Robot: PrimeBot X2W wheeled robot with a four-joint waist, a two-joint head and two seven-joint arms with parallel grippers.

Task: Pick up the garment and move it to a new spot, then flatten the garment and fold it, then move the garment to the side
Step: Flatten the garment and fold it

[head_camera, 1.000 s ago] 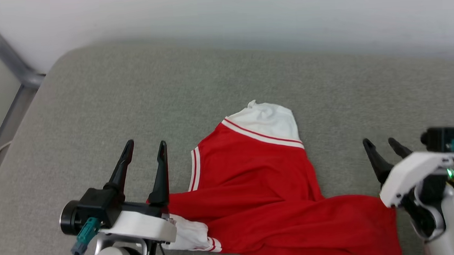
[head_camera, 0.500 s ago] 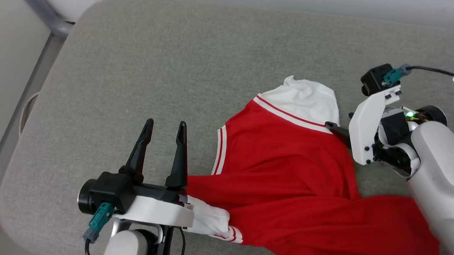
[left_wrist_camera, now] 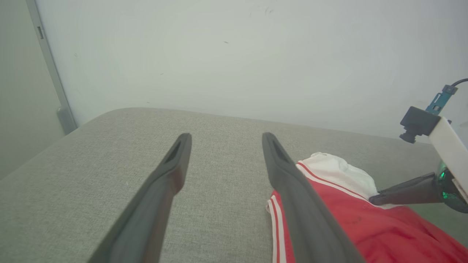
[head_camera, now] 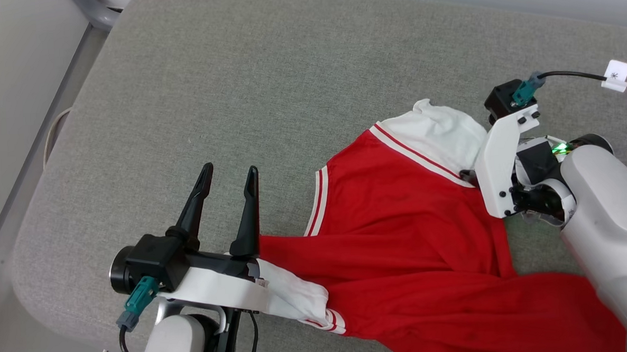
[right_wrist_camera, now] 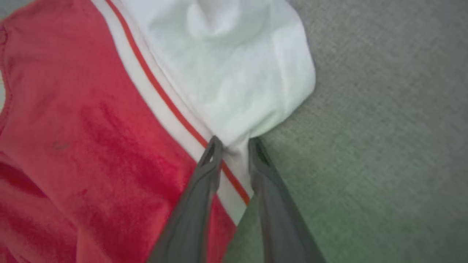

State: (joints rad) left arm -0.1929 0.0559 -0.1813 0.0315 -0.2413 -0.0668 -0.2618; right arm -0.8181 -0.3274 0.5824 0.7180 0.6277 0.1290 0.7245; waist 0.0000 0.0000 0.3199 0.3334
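The garment [head_camera: 400,230], a red jersey, lies rumpled on the right half of a grey fabric cushion [head_camera: 235,84], its body twisting toward the near right edge. One white sleeve [head_camera: 444,133] is bunched at the far end, set off from the red by red-and-white striped trim [head_camera: 418,153]. The other white sleeve [head_camera: 297,298] lies crumpled at the near edge.

The right gripper [right_wrist_camera: 236,144] has come in at the far sleeve from the right. Its two dark fingers are drawn close together on either side of a small ridge of cloth, right where the white fabric meets the trim. The cloth puckers between the tips, so it looks pinched.

The left gripper [head_camera: 229,170] stands spread wide with nothing between its fingers, over bare cushion just left of the jersey's striped edge. Its wrist sits over the near sleeve; I cannot tell whether it touches.

A black cable with a white tag [head_camera: 617,75] trails from the right wrist. A pale wall [left_wrist_camera: 219,54] rises behind the cushion.
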